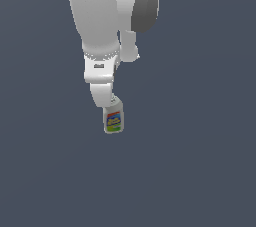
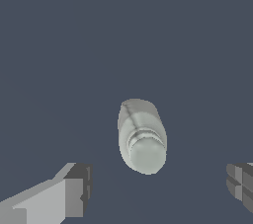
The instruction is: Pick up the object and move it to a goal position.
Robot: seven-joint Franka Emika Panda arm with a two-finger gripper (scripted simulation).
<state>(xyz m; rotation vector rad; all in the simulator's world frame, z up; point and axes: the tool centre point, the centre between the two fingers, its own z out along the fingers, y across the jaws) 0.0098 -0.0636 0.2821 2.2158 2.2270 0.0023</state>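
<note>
Bottle: small white plastic bottle point(image 1: 114, 120) with narrow cap and red, blue, yellow, green label stands upright on the plain dark grey floor point(image 1: 200, 171), just below the white Panda arm point(image 1: 97, 26). Wrist view looks down on its cap point(image 2: 146, 153). Gripper point(image 2: 158, 188) spread wide, fingers point(image 2: 76, 188) well apart either side, not touching bottle.

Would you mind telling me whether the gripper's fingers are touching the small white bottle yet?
Apart. The wrist view shows the bottle standing between the open gripper's fingers, with bare grey floor visible on both sides of it.
</note>
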